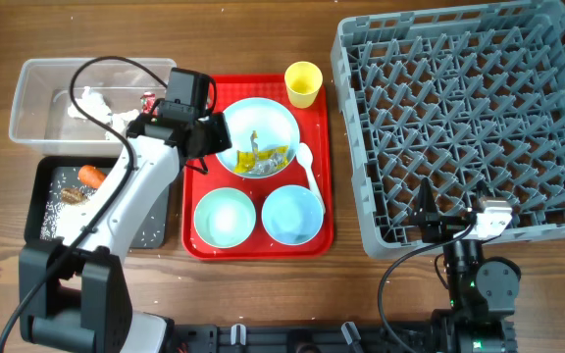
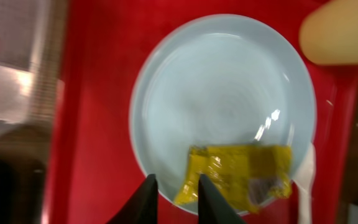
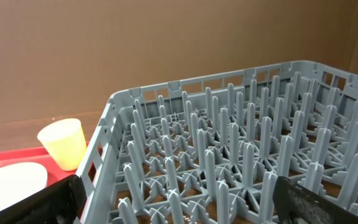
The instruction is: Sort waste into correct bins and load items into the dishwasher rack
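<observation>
Yellow wrapper [image 2: 238, 171]: lay crumpled on the light-blue plate [image 2: 216, 81], near its rim. Looked light, crinkly, slippery; best pinched at a raised fold. Left gripper [image 2: 174, 190]: hovered just beside, narrowly parted, empty. Right gripper [image 3: 179, 202]: spread wide, empty.

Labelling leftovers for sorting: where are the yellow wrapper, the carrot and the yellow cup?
yellow wrapper [image 2: 238, 171], left wrist view, its crumpled middle.
carrot [image 1: 91, 176], overhead view, middle of its body.
yellow cup [image 1: 303, 82], overhead view, inside its mouth.
</observation>
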`<action>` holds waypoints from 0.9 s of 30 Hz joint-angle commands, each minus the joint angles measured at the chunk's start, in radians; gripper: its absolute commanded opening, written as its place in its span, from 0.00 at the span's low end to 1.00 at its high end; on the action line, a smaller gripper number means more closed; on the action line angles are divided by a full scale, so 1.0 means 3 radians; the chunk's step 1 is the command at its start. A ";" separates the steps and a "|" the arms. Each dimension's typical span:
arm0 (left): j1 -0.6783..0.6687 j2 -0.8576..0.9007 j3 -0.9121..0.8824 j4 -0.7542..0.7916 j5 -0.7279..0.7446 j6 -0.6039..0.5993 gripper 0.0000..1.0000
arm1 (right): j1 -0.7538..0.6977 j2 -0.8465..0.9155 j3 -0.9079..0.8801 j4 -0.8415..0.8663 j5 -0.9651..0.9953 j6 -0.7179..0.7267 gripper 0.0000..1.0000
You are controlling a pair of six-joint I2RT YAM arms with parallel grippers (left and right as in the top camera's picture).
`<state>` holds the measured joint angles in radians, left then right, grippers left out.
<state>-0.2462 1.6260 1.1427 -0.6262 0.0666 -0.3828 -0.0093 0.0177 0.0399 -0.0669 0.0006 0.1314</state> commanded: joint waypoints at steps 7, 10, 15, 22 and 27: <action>-0.0284 0.0443 0.0006 0.0061 0.0511 -0.0050 0.19 | 0.0014 0.0010 -0.0010 0.0010 -0.0029 0.0022 1.00; -0.0352 0.0558 0.0006 0.0081 0.0515 -0.0050 0.20 | 0.0014 0.0010 -0.0010 0.0010 -0.0029 0.0022 1.00; -0.0487 0.0635 0.0006 0.0106 0.0506 -0.0047 0.19 | 0.0014 0.0010 -0.0010 0.0010 -0.0029 0.0022 1.00; -0.0498 0.0641 0.0006 0.0121 0.0177 -0.0045 0.30 | 0.0014 0.0010 -0.0010 0.0010 -0.0029 0.0022 1.00; -0.0505 0.0641 0.0006 0.0270 0.0173 0.0310 0.47 | 0.0014 0.0010 -0.0010 0.0010 -0.0029 0.0023 1.00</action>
<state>-0.3954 1.8076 1.1427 -0.5663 0.1432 -0.3767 -0.0093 0.0177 0.0399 -0.0669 0.0006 0.1314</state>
